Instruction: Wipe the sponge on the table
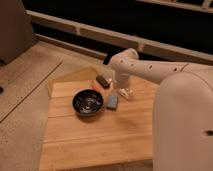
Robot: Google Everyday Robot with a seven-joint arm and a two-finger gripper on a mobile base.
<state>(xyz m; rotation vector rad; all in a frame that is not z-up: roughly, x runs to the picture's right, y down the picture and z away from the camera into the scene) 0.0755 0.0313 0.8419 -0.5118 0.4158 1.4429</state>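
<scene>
Here your hand [123, 92], jaws apart, hangs near but well above the sponge [112, 101], not yet within gripping reach of it on the bench [95, 140].

My gripper [123, 92] hung well above the far right part of the table [90, 145], at the end of my arm, which reached in from the right. The sponge [112, 101] lay flat on the table just left of the gripper and a little nearer. The bowl [77, 102] stood on the table left of the sponge, close beside it. Behind both, near the far edge, lay a small piece with a block [101, 81].
</scene>
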